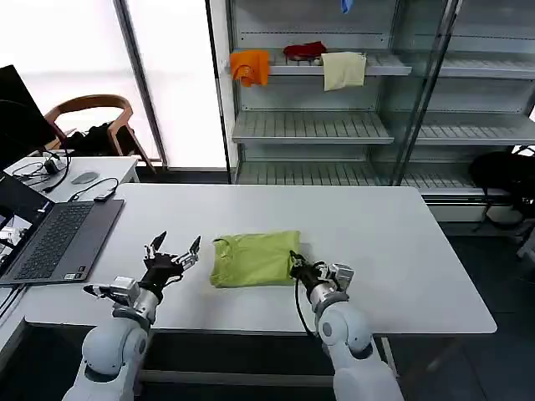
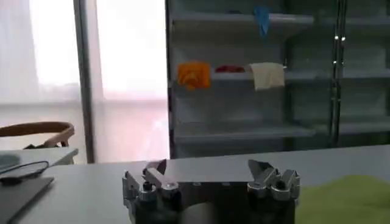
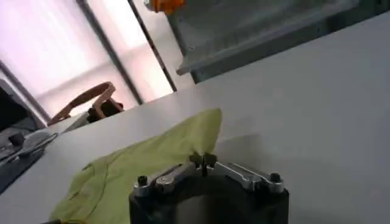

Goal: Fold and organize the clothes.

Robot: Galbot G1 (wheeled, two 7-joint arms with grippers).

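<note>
With the right gripper (image 1: pixel 296 266) pinched shut on the folded lime-green cotton T-shirt (image 1: pixel 255 257) at its near right edge, and the left gripper (image 1: pixel 172 251) gaping empty just to the shirt's left, any tug may drag the fold apart.

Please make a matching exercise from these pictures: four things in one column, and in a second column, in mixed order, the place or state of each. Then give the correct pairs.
Things
1. lime T-shirt
2. left claw
3. right claw
4. laptop

Places or states
A. open, above the table, apart from the shirt
B. open on the table's left side
C. folded, lying mid-table
D. shut, at the shirt's right edge

Pairs: 1-C, 2-A, 3-D, 4-B
</note>
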